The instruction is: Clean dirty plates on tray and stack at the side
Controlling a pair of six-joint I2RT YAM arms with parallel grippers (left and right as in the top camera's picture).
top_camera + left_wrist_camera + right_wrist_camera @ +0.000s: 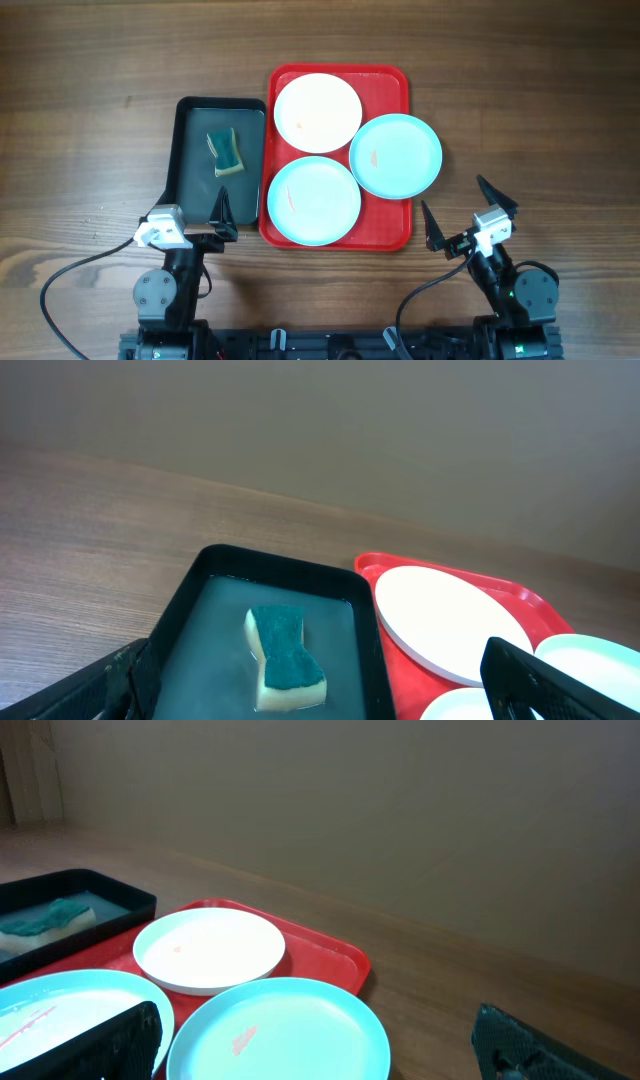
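Observation:
The red tray (388, 80) lies mid-table and carries three plates. A white plate (318, 112) is at its back. A pale blue plate (314, 200) is at its front left, with an orange streak. Another pale blue plate (396, 154) overhangs the right rim and has a small orange smear (245, 1040). My left gripper (196, 205) is open and empty at the front of the black tray. My right gripper (465, 210) is open and empty over bare table, right of the red tray's front corner. In the right wrist view the plates (210, 950) lie ahead of the jaws (325, 1045).
A black tray (186, 140) holding shallow water stands left of the red tray. A green and yellow sponge (226, 152) lies in it and also shows in the left wrist view (285, 658). Wooden table surrounds both trays.

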